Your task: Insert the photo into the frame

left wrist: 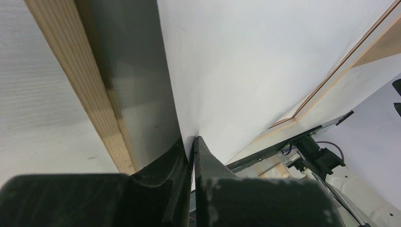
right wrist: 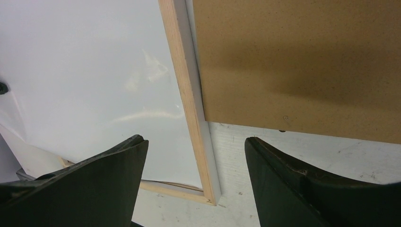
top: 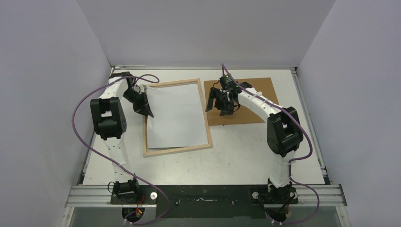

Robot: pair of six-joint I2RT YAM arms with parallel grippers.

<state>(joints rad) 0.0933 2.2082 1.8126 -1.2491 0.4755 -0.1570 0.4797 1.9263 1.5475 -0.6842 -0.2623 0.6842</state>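
**Photo over the frame, not yet seated flat**

The photo, blank white side up, is seen lying inside the wooden rails of the frame. Its left edge is raised off the frame and pinched between the closed jaws of the left gripper. The right gripper is held wide open and empty above the frame's right rail, beside the brown backing board. Lowering, squaring and release are judged to be left.

The large rectangular paper print shows only a blank white side, its picture hidden. The black right gripper covers part of the flat brown backing board.
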